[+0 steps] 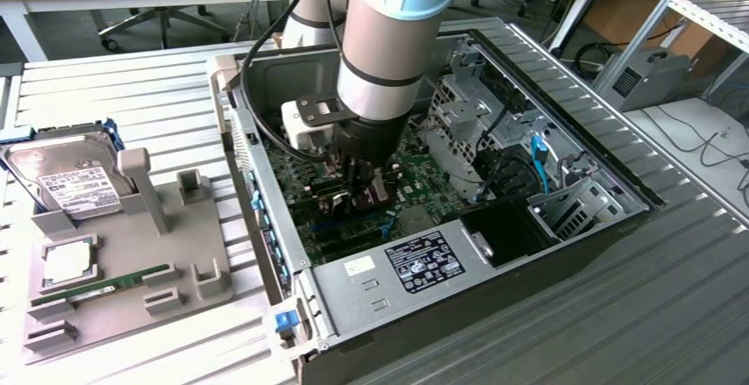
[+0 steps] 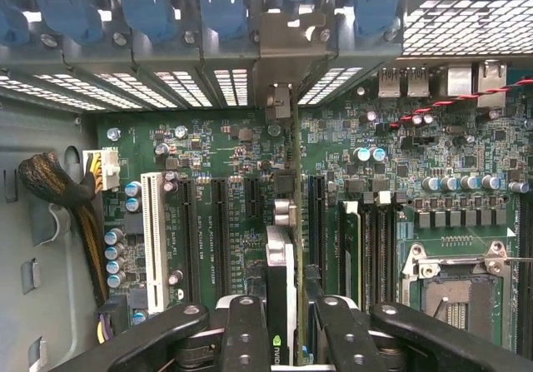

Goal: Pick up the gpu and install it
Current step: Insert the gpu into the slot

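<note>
gpu (image 2: 281, 276) in tool (image 2: 287, 310), inside computer case (image 1: 351, 290), parts tray (image 1: 175, 258) beside it

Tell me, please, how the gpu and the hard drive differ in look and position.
The gpu is clamped in the pincer inside the computer case; the hard drive sits in the grey holder outside it. The gpu is a thin card standing on edge over the motherboard; the hard drive is a silver box, white label up. Both are computer parts.
</note>
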